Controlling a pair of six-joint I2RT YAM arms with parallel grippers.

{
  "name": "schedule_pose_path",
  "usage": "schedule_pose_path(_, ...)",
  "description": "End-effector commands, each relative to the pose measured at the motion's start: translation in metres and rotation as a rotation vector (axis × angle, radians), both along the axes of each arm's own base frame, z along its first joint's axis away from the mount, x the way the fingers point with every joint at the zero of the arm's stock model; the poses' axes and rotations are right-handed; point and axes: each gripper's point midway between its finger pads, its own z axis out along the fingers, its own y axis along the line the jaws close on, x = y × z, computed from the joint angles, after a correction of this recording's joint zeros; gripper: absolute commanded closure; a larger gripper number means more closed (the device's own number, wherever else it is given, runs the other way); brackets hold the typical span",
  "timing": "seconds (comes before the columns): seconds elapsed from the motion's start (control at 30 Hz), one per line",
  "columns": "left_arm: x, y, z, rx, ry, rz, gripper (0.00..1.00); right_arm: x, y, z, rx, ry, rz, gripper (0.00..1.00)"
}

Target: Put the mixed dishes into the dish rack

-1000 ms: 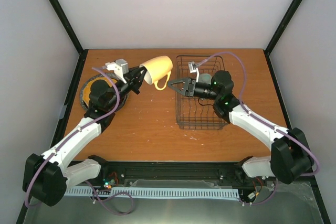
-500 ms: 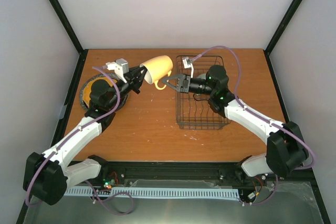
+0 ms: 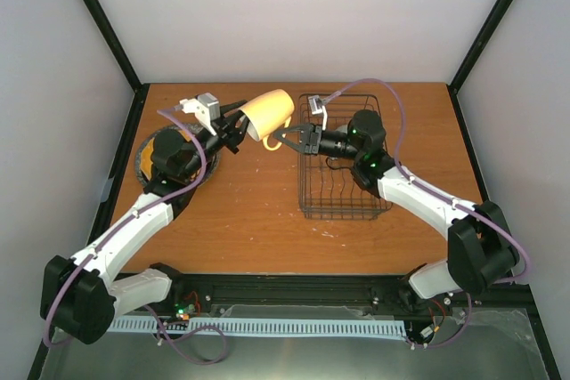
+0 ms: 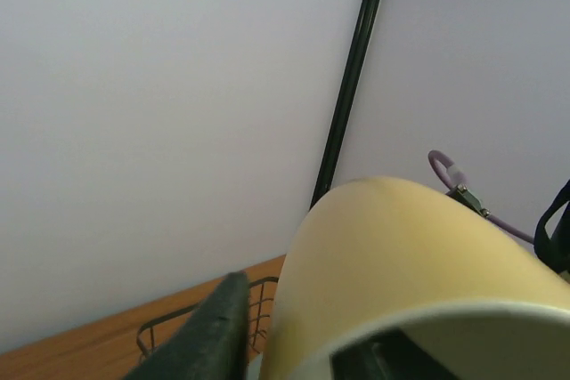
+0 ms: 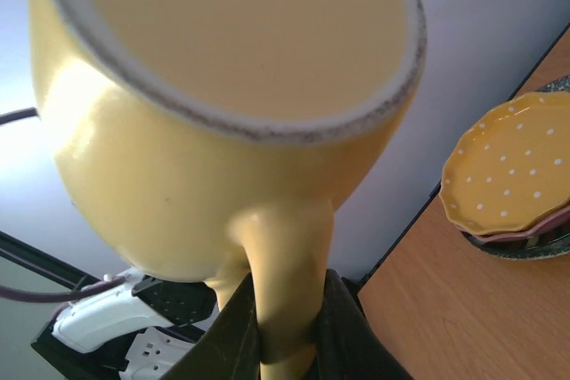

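The yellow mug (image 3: 270, 111) hangs on its side above the table, between both arms and just left of the dish rack (image 3: 343, 204). My right gripper (image 3: 281, 138) is shut on the mug's handle; in the right wrist view its fingers (image 5: 356, 335) clamp the handle (image 5: 285, 255) from both sides. My left gripper (image 3: 242, 124) straddles the mug's rim. In the left wrist view its outer finger (image 4: 214, 327) stands a narrow gap off the mug wall (image 4: 401, 264). The orange-yellow plate (image 5: 512, 166) tops a stack on a pink plate (image 5: 543, 224) and a grey one (image 5: 525, 251).
The plate stack (image 3: 142, 159) lies at the table's left, partly under my left arm. The wire dish rack (image 4: 178, 318) sits right of centre, with my right forearm reaching across it. Black frame posts stand at the back corners.
My right gripper has travelled left from over the rack to the mug's handle and shut on it. My left gripper's jaws have loosened on the rim and its wrist has lifted slightly.
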Motion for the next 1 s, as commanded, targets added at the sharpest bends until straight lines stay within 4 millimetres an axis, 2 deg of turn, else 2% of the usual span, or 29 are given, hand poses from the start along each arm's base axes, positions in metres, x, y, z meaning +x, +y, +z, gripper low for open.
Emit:
schedule_pose_path(0.0, 0.001, 0.005, 0.029, -0.047, -0.027, 0.03, 0.69, -0.016, 0.002, 0.026, 0.021, -0.167, 0.018, 0.97)
schedule_pose_path(0.07, 0.004, 0.006, 0.026, -0.038, -0.016, 0.045, 0.61, -0.013, 0.0, 0.025, 0.016, -0.166, -0.004, 0.97)
schedule_pose_path(0.27, 0.01, 0.008, 0.022, -0.01, 0.0, 0.078, 0.47, -0.007, -0.004, 0.024, 0.006, -0.158, -0.051, 0.97)
schedule_pose_path(0.3, 0.011, 0.01, 0.022, -0.004, 0.001, 0.088, 0.43, -0.005, -0.006, 0.024, 0.005, -0.157, -0.063, 0.97)
schedule_pose_path(0.37, 0.013, 0.013, 0.021, 0.017, 0.008, 0.116, 0.26, -0.002, -0.011, 0.024, 0.004, -0.156, -0.086, 0.97)
schedule_pose_path(0.47, 0.022, 0.023, 0.017, 0.06, 0.042, 0.199, 0.19, 0.004, -0.019, 0.024, -0.004, -0.155, -0.124, 0.97)
schedule_pose_path(0.57, 0.024, 0.035, 0.014, 0.103, 0.05, 0.277, 0.02, 0.009, -0.025, 0.025, -0.007, -0.151, -0.144, 0.97)
schedule_pose_path(0.73, 0.021, 0.056, 0.009, 0.164, 0.043, 0.386, 0.0, 0.025, -0.038, 0.025, -0.04, -0.151, -0.218, 0.97)
schedule_pose_path(0.97, 0.01, 0.096, -0.006, 0.238, 0.071, 0.581, 0.0, 0.059, -0.078, 0.023, -0.22, -0.206, -0.431, 0.97)
